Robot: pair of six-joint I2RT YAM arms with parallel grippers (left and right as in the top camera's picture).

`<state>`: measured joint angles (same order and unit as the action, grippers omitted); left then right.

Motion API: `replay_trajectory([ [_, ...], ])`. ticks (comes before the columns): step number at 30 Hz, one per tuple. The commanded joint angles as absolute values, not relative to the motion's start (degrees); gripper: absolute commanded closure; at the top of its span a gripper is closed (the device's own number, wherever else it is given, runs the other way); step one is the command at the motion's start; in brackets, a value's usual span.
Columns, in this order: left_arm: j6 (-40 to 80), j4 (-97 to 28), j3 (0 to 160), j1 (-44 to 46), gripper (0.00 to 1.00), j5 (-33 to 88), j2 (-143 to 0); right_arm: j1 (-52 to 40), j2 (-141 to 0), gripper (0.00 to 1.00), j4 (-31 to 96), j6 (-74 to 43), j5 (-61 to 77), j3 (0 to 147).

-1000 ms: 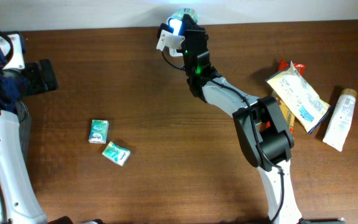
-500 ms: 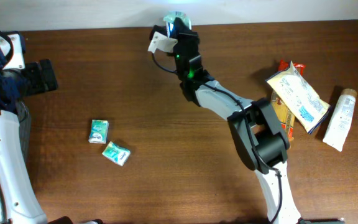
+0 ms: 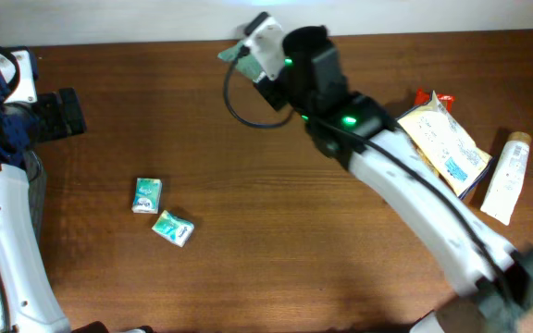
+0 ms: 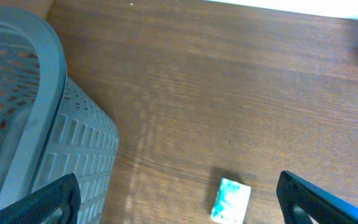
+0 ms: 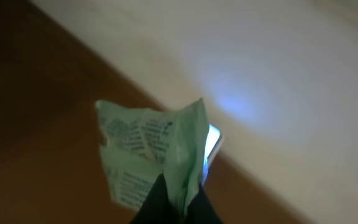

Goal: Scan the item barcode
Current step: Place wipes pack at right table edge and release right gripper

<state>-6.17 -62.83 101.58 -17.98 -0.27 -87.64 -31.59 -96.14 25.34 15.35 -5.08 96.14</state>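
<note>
Scan step: right hand pinching green pkt by blue glow; left hand spread. Next, prob: set packet down.

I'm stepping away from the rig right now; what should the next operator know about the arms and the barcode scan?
Left gripper: open, empty, over the table beside the grey basket.
Right gripper: shut on the green packet, held up at the table's far edge near a blue glow.
Done: packet picked up. Whether it scanned, cannot tell.
To do: confirm the scan; two teal packs lie on the table.
</note>
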Motion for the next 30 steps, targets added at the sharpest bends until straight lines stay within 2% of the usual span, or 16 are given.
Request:
replay_trajectory([
  [1, -5.7, -62.7, 101.8, -18.2, 0.01, -0.4, -87.4, -30.0, -88.4, 0.96, 34.9, 4.7, -0.2, 96.7],
  [5, -5.7, -62.7, 101.8, -18.2, 0.01, -0.4, -87.4, -22.7, -82.4, 0.96, 47.6, -3.0, -0.3, 96.7],
  [9, -5.7, -62.7, 101.8, -18.2, 0.01, -0.4, -87.4, -6.1, -83.0, 0.96, 60.1, -13.8, -0.6, 96.6],
  [14, -5.7, -62.7, 101.8, -18.2, 0.01, -0.4, -87.4, 10.2, -90.6, 0.96, 65.2, -15.9, -0.6, 91.5],
  [23, -5.7, -62.7, 101.8, -18.2, 0.01, -0.4, -87.4, 15.8, -102.9, 0.95, 65.7, -16.6, -1.8, 88.1],
  [25, -5.7, -62.7, 101.8, -18.2, 0.01, -0.4, -87.4, 15.8, -102.6, 0.68, 65.9, -16.6, -3.1, 88.1],
  [26, -5.7, -62.7, 101.8, -18.2, 0.01, -0.4, -87.4, 15.8, -102.2, 0.44, 66.3, -16.6, -3.7, 88.1],
  [27, -5.7, -62.7, 101.8, -18.2, 0.01, -0.4, -87.4, 15.8, -101.8, 0.32, 67.1, -16.6, -4.2, 88.5],
  [30, -5.7, -62.7, 101.8, -18.2, 0.01, -0.4, -87.4, 15.8, -101.5, 0.3, 71.7, -16.1, -5.0, 93.1],
])
